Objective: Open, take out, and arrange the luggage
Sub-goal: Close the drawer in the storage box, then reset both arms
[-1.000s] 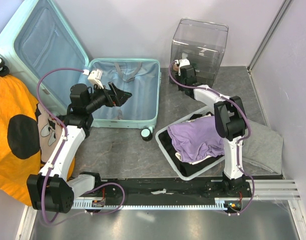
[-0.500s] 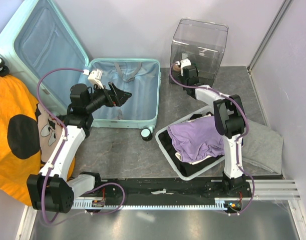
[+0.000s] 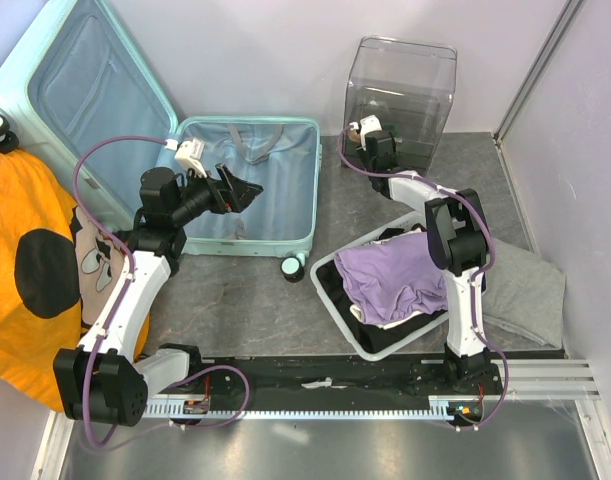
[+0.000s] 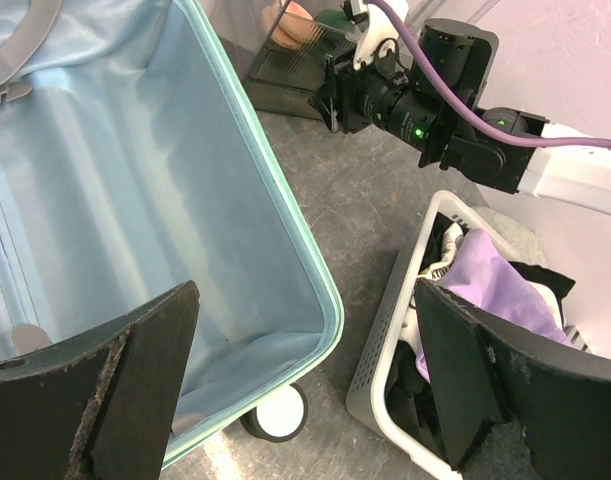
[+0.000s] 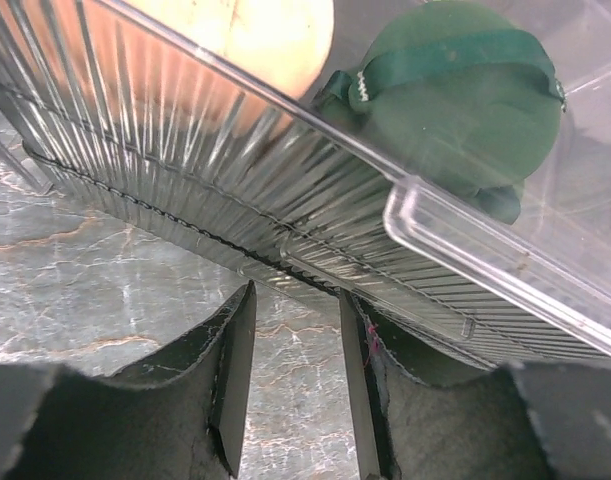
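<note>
Both empty: left end effector (image 4: 303, 350) spread wide, luggage (image 4: 105, 200) below it; right end effector (image 5: 293, 330) slightly apart, clear box (image 5: 285, 200) just ahead.

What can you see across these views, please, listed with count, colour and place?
suitcase: one, mint with pale blue lining, open at rear left, lid leaning back
clear box: one, transparent, rear, right of the suitcase
round strapped item: one, dark green, inside the clear box
rounded item: one, peach, inside the clear box beside the green one
basket: one, white mesh, front right
purple garment: one, lilac, on top in the basket
black garment: at least one, black, beneath the purple
grey cloth: one, grey, right of the basket
orange fabric: one, orange with black patches, far left
left gripper: one, black, open, over the suitcase
right gripper: one, black, open, holding nothing, at the clear box's base
</note>
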`<move>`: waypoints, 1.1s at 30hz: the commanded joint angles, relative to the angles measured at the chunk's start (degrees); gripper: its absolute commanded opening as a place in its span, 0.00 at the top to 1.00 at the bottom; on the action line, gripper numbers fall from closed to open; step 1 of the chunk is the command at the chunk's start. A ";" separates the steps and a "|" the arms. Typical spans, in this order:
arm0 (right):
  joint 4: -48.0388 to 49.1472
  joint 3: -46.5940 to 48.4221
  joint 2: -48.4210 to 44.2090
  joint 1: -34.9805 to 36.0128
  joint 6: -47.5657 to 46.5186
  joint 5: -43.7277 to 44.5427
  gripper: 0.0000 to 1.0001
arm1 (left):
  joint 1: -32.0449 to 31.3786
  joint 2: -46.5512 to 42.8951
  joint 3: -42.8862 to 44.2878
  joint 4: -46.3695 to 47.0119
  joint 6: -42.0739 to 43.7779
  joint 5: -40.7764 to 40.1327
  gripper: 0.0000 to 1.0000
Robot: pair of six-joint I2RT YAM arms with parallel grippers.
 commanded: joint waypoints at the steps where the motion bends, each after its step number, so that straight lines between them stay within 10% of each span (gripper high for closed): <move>1: 7.57 1.16 0.03 -1.58 -2.76 1.95 0.52 | 0.02 -1.38 1.74 0.71 2.76 -1.11 0.05; 16: 6.98 -22.75 -27.47 4.74 10.32 -9.83 0.34 | 0.02 -4.20 4.98 -7.01 10.76 -10.78 0.02; 24: 1.06 -30.04 -42.03 -11.32 26.32 -22.91 0.32 | 0.55 -7.71 6.14 -9.65 14.00 -16.22 0.01; 33: 7.45 -44.27 -64.80 -18.11 28.36 -12.30 0.26 | 0.55 -11.14 7.10 -11.77 14.01 -21.77 0.01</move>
